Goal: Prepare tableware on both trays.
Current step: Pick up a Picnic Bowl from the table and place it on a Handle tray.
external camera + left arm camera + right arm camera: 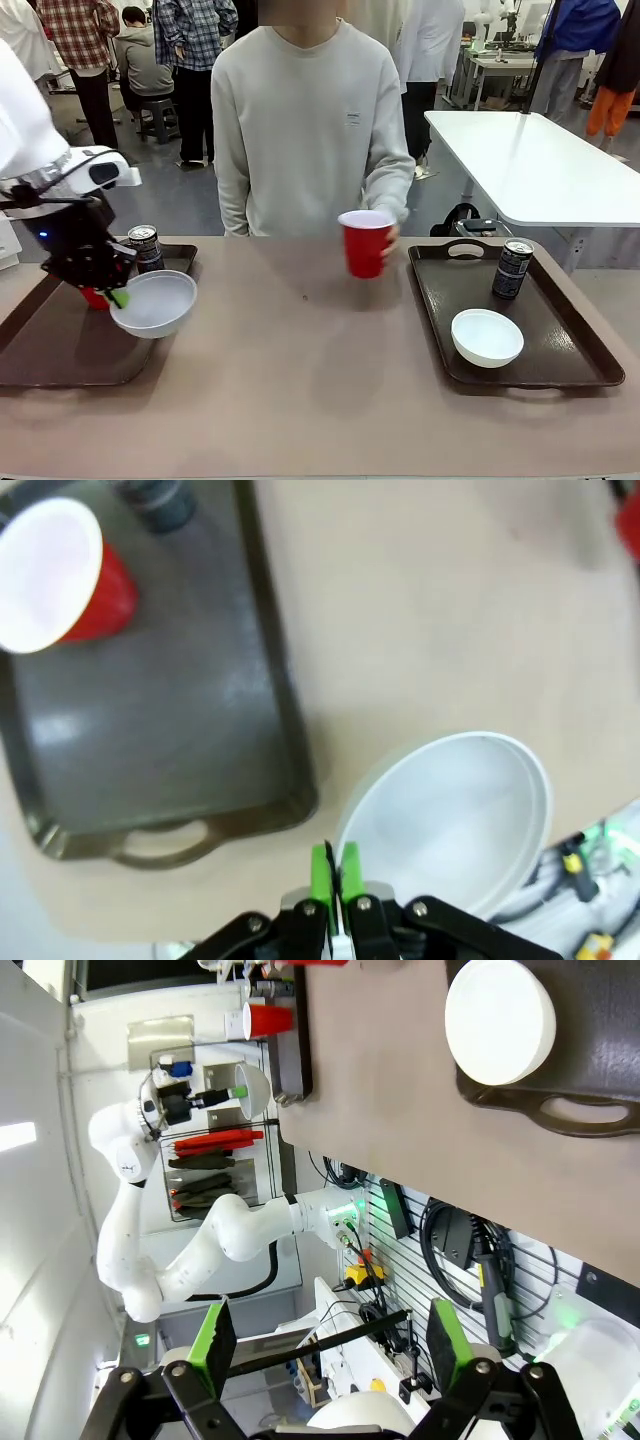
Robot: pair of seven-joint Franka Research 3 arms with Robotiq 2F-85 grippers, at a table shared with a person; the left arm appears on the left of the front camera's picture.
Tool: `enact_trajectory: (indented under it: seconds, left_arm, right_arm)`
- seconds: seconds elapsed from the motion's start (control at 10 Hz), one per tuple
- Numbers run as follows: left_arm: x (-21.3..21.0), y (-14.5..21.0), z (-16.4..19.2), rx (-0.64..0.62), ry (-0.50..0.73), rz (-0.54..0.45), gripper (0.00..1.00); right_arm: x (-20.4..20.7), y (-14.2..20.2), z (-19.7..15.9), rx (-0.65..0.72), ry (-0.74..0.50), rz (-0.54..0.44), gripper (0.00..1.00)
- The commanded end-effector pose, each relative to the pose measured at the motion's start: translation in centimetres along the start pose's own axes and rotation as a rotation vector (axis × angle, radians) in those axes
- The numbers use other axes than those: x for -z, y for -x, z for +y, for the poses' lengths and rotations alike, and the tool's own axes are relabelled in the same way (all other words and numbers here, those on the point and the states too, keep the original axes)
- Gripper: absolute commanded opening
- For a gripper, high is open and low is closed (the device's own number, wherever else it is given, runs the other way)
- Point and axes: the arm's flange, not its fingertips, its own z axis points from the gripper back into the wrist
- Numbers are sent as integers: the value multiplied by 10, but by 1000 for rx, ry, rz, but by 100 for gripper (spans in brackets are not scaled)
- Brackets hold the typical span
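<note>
My left claw (118, 296) is pinched tight on the rim of a white bowl (155, 303), holding it tilted above the near right edge of the left tray (60, 350). That tray already carries a red cup (55, 575) and a black can (146, 248). The right tray (560, 345) has its own bowl (487, 337) and can (512, 268), but no cup yet. The person's hand (388, 238) holds the second red cup (365, 243) above the table (310, 400). My right claw (325, 1345) hangs wide open, empty. Left to do, I judge: set this bowl down and get that cup onto the right tray.
</note>
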Motion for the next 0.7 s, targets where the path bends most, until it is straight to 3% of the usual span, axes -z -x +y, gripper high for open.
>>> enact_trajectory:
  seconds: [0.0, 0.1, 0.4, 0.6]
  left_arm:
    - [17, 1, 22, -44, -107, 31, 0]
    - [23, 1, 32, -43, -209, 33, 0]
    - [36, -1, 62, -104, -321, 40, 0]
    - [62, -12, 75, -133, -280, 76, 0]
  right_arm:
    - [0, 2, 1, -8, -14, -4, 100]
    - [0, 2, 1, -8, -14, -4, 100]
    - [0, 2, 1, -8, -14, -4, 100]
    - [0, 2, 1, -8, -14, -4, 100]
